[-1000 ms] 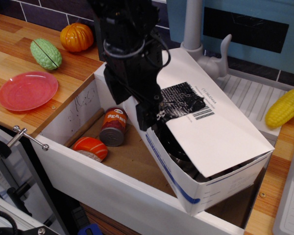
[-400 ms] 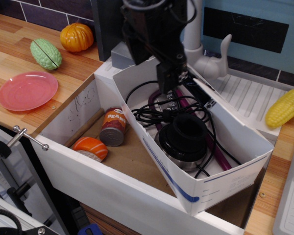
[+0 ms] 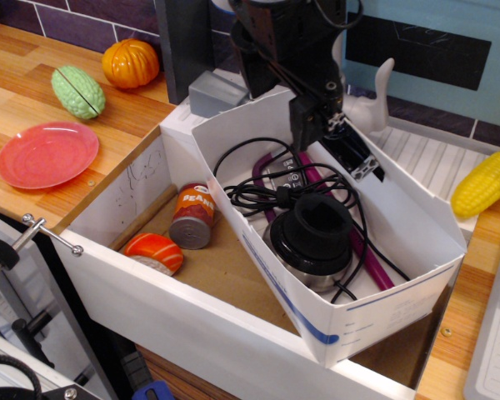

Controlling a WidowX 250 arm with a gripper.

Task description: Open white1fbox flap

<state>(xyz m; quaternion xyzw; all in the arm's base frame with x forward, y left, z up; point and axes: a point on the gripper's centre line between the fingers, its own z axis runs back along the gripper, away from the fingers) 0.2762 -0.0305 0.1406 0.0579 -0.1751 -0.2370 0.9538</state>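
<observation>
**Flap swung back, carton lying open under the arm**

The carton [image 3: 350, 275] sits tilted in the tub [image 3: 142, 283] sunk into the counter [image 3: 33, 92], its long axis running from the far left, near the tap, toward the near right corner. Its top is open: black cable, a purple rod and a black round device show inside. The flap [image 3: 362, 158] stands up along the far long edge, seen nearly edge-on, with its black label and barcode facing away to the right. The gripper [image 3: 317, 125] hangs above the far end of the carton, right at the flap's upper end, so the flap lies just to the right of and below the jaws, on the side away from the can [image 3: 192, 217] and the salmon piece [image 3: 152, 252]. Whether the jaws pinch the flap edge or merely rest against it, I cannot tell; the black fingers blend with the label.

By my judgement the opening is largely done. Any further push should go rightward, across the carton's long axis.
</observation>
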